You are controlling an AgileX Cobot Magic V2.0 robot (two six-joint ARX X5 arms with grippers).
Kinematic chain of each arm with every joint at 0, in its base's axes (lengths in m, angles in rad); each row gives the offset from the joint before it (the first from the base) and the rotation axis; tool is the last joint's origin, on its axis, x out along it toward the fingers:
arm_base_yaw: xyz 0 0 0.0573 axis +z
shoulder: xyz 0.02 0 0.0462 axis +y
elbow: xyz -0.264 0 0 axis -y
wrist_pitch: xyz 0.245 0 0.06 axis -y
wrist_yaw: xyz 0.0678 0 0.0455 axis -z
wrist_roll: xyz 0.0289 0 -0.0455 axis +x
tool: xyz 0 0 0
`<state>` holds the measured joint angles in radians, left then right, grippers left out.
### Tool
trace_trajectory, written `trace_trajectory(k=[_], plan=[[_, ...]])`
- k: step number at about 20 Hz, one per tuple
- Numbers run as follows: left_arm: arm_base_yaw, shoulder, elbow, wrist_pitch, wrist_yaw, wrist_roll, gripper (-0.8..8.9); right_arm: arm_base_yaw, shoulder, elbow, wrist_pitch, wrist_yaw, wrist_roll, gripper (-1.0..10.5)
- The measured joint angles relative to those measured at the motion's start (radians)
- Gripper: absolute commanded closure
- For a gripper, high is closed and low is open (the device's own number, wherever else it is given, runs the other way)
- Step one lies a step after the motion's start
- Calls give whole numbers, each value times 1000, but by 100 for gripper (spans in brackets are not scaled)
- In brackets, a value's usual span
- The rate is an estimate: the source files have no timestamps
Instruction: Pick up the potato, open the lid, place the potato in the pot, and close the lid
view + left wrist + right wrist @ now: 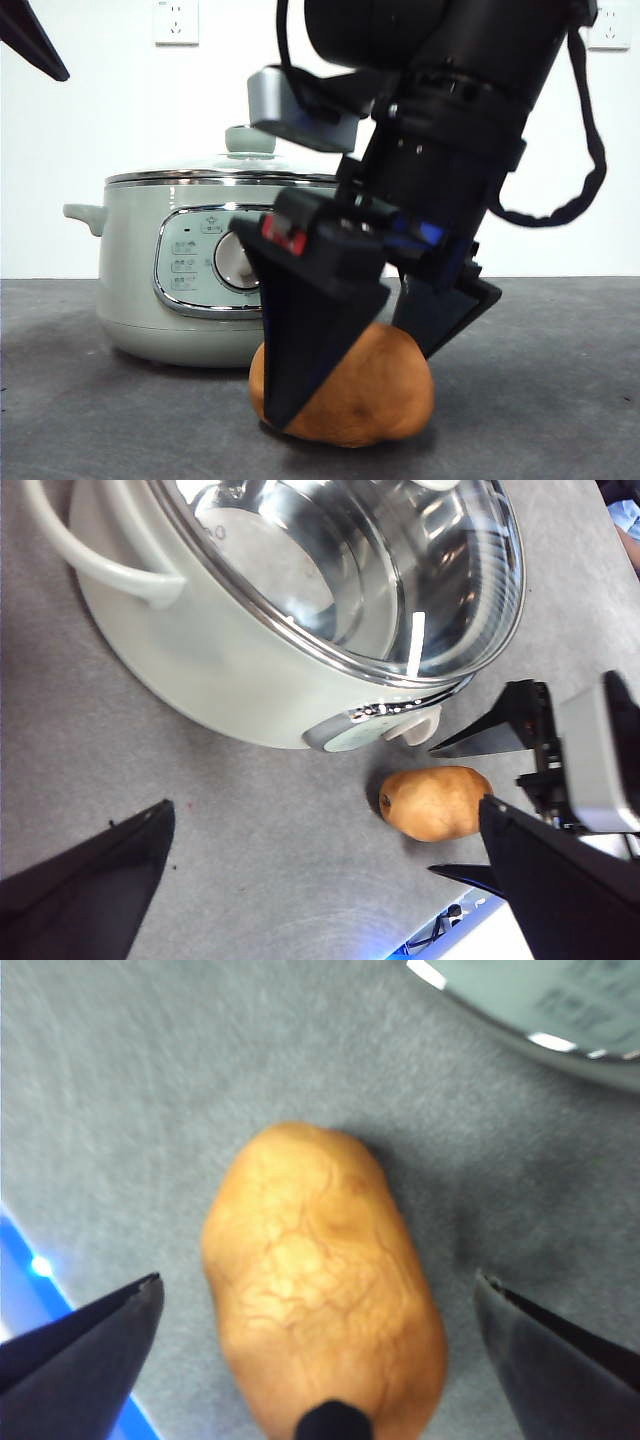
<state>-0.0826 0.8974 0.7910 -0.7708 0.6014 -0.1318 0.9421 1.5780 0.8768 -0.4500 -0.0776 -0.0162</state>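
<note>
While the right tool (375, 340) straddles it with jaws apart, the orange-brown, creased potato (375, 395) lies on the table.

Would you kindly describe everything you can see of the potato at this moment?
The potato is a rounded oval with matte orange-brown skin, finely creased, with a small dark spot at one end. It lies on its side on the grey table, just in front of the pot, apart from it. The right gripper is down around it, its open fingers to either side; I cannot tell whether they touch the skin.
</note>
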Motion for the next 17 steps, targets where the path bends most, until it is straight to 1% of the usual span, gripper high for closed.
trace_trajectory(k=[1, 2, 3, 7, 9, 11, 14, 17], plan=[[0, 0, 0, 1, -1, 0, 158, 0, 9, 0, 0, 0, -3, 674], [-1, 0, 0, 5, -5, 0, 158, 0, 16, 0, 1, 0, -3, 910], [-1, 0, 0, 12, -5, -1, 158, 0, 18, 0, 1, -1, -3, 952], [-8, 6, 50, 25, -28, -4, 159, 0, -5, 0, -14, 0, -3, 950], [-33, 23, 116, 30, -57, -3, 159, 0, -61, 5, -67, 0, -3, 950], [-75, 56, 186, 33, -95, 1, 159, 0, -136, 12, -128, 0, -3, 950], [-153, 127, 286, 33, -182, 28, 159, 0, -267, 13, -235, 1, 10, 949], [-243, 238, 387, 40, -275, 57, 159, 0, -405, 13, -330, 2, 52, 949]])
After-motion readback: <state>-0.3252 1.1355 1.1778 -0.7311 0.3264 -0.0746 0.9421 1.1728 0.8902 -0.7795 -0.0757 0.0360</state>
